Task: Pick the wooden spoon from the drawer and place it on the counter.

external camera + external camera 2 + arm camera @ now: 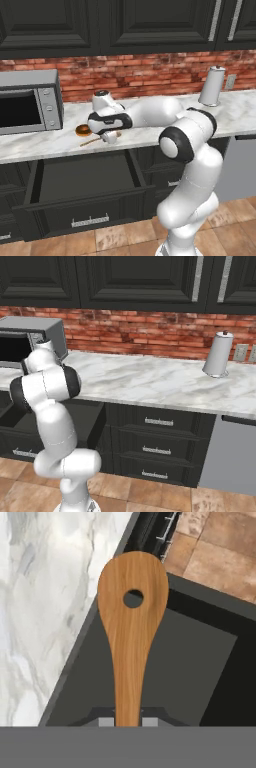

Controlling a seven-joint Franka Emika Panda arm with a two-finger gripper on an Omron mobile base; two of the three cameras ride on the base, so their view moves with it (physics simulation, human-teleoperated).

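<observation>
The spoon (pixel 131 637) is gripped by closed fingers (pixel 111 136) above the counter's (pixel 45 142) near edge, over the open drawer (pixel 85 180), so carrying farther over the marble and lowering seem called for.

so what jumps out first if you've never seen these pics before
The slim light-orange wooden spoon stands out first, clamped by its handle in the shut end effector, with the holed bowl hanging over the edge between counter and drawer. Below it the wide black drawer stands pulled open, its dark inside bare. On the white marble-veined counter, a round brown donut sits close beside the end effector.
</observation>
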